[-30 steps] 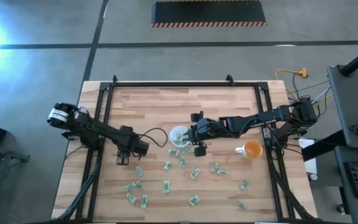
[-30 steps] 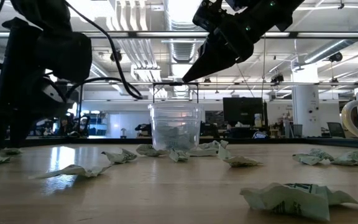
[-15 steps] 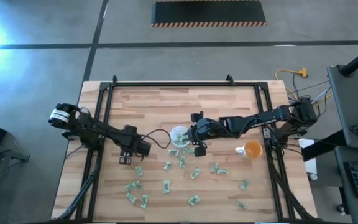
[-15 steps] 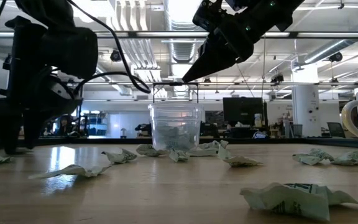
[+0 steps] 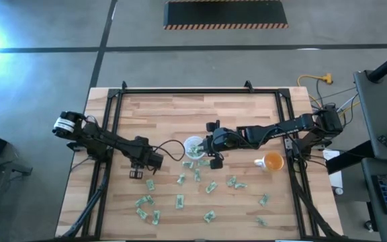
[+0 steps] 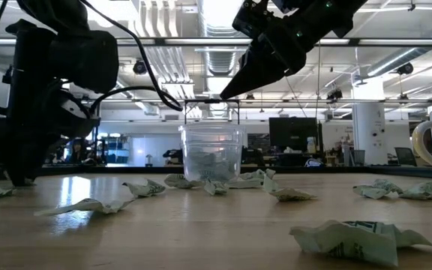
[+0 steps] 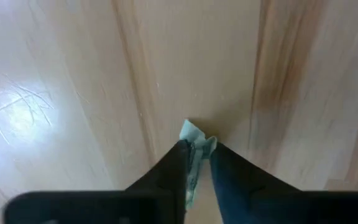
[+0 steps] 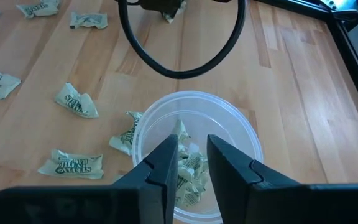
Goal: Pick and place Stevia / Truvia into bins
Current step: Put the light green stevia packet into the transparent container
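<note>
Wooden counter (image 5: 180,111) ringed by a dark frame, both arms reaching in from the side edges toward the middle. Left pincer (image 5: 135,173) down on the boards between the left edge and the centre, fingers drawn almost together on a single green-and-white packet (image 7: 194,149); in the left wrist view the paper stands pinched between the two dark tips, its crumpled end poking out past them, long axis running roughly along the fingers. From there the translucent cup (image 5: 193,146) lies toward the counter's centre, well apart from that pincer and slightly farther from the near edge, so the coming carry likely runs sideways toward the middle, with a lift needed to clear the pale rim. Right pincer (image 5: 212,152) much the nearer to the cup: poised just above it, fingers a little apart over the mouth in the right wrist view, nothing seen between them. Orange cup (image 5: 273,161) off toward the right edge, apart from the work. Inside the translucent cup, a small heap of packets already. Loose packets (image 5: 180,200) scattered across the near half of the counter, from beside the cup down toward the near edge: small, flat, mostly creased or curled, white paper with green print, none stacked.
</note>
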`<act>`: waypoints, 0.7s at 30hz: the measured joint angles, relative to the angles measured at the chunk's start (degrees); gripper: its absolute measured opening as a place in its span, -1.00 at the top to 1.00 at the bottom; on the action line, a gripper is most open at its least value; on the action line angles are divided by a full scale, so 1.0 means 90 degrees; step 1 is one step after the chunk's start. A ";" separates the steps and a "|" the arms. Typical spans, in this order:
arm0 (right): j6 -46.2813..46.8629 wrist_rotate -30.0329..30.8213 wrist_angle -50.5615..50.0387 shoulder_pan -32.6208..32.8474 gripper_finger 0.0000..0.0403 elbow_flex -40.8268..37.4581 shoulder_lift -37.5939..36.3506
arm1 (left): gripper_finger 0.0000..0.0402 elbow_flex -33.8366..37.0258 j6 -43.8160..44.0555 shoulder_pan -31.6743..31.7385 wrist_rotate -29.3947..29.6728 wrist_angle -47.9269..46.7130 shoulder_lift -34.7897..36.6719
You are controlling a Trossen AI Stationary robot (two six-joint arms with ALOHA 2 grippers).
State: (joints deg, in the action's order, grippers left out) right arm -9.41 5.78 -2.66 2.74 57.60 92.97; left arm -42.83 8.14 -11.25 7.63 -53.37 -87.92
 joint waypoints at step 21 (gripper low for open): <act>0.0102 0.0627 -0.0235 0.0000 0.64 0.0000 -0.0217 | 1.00 -0.1470 -0.0681 0.0005 0.1949 0.0336 0.0817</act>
State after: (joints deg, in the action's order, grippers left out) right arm -8.49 11.42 -4.77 2.74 57.60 91.01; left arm -56.06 2.01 -11.20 25.17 -50.35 -80.56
